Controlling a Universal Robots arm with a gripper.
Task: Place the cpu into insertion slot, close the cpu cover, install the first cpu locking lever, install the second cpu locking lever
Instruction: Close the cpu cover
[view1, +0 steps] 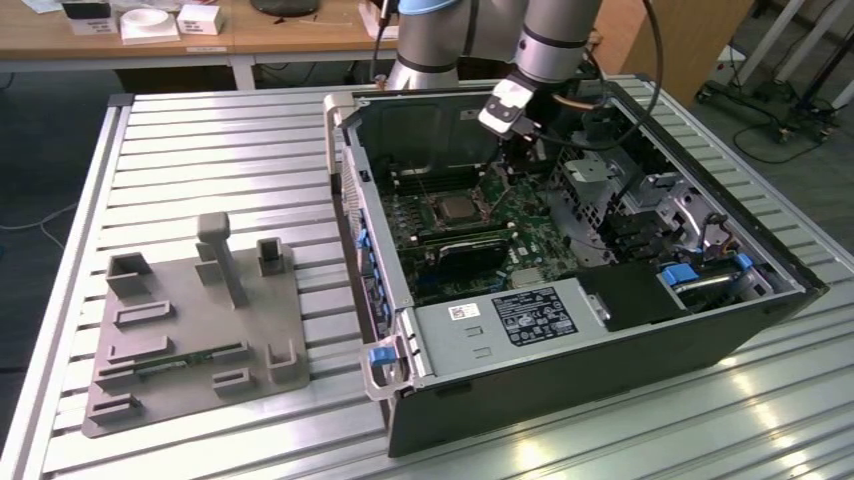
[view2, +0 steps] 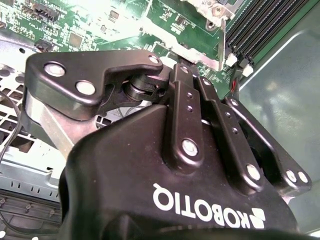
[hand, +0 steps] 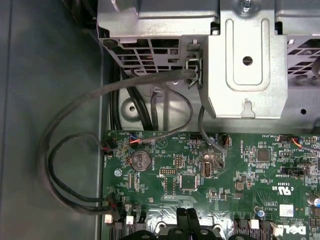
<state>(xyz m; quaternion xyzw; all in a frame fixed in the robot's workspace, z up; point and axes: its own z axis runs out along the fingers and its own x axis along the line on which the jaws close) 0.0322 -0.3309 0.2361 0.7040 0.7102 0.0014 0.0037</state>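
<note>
Black two-finger gripper (view1: 518, 148): clenched, fingertips (hand: 183, 220) together and empty, hovering over the green circuit board (hand: 225, 170) inside the open black computer case (view1: 574, 400). Small silver-grey square cpu (view1: 458, 208): lying in the silver-rimmed insertion slot (view1: 433, 212) (apart from the gripper, toward the exterior view's left).

Semi-gloss black gripper (hand: 188, 220), studded with bright steel pins (view2: 189, 147). Glossy green circuit board (hand: 240, 165); dull, stamped sheet-metal cage (hand: 247, 75). Ribbed, brushed-metal table (view1: 214, 150), sheen along the ridges. Matt grey plastic fixture (view1: 187, 320). Smooth silver-grey metal top on the cpu (view1: 458, 208).

Gripper (hand: 186, 224) cropped in first wrist view
</note>
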